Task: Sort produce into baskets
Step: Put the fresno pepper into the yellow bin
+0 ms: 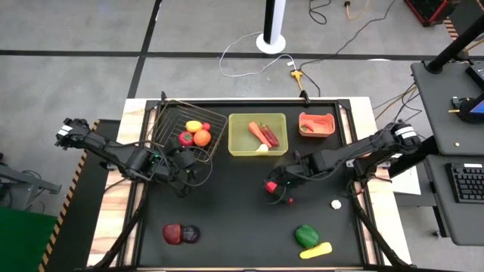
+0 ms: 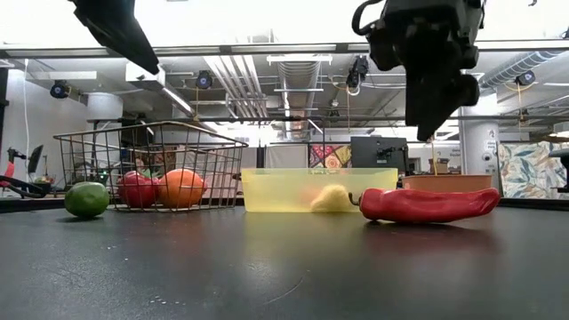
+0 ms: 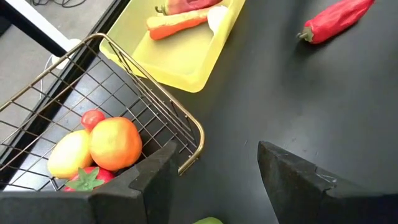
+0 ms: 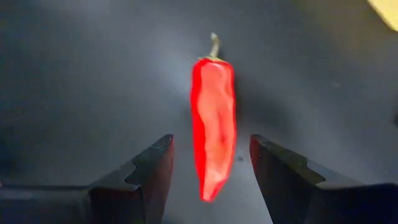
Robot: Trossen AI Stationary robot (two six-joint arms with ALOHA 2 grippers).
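Observation:
A red chili [image 4: 213, 124] lies on the black table, also in the low view [image 2: 428, 204]. My right gripper [image 4: 211, 142] is open and hangs above it, one finger on either side, touching nothing; in the high view it is at mid-table [image 1: 278, 183]. My left gripper [image 3: 216, 149] is open and empty just near of the wire basket's [image 1: 189, 128] front corner. A lime [image 2: 86, 199] lies on the table below it. The basket holds a lemon [image 3: 68, 154], an orange fruit [image 3: 115, 142] and a tomato [image 1: 185, 138].
The yellow-green tray [image 1: 257, 147] holds a carrot [image 1: 258, 133], a red piece and a garlic. The salmon bin [image 1: 316, 123] stands at the far right. A purple beet [image 1: 190, 234], a red piece, a green pepper [image 1: 306, 236], a yellow piece [image 1: 315, 249] and a white garlic [image 1: 336, 203] lie near the front.

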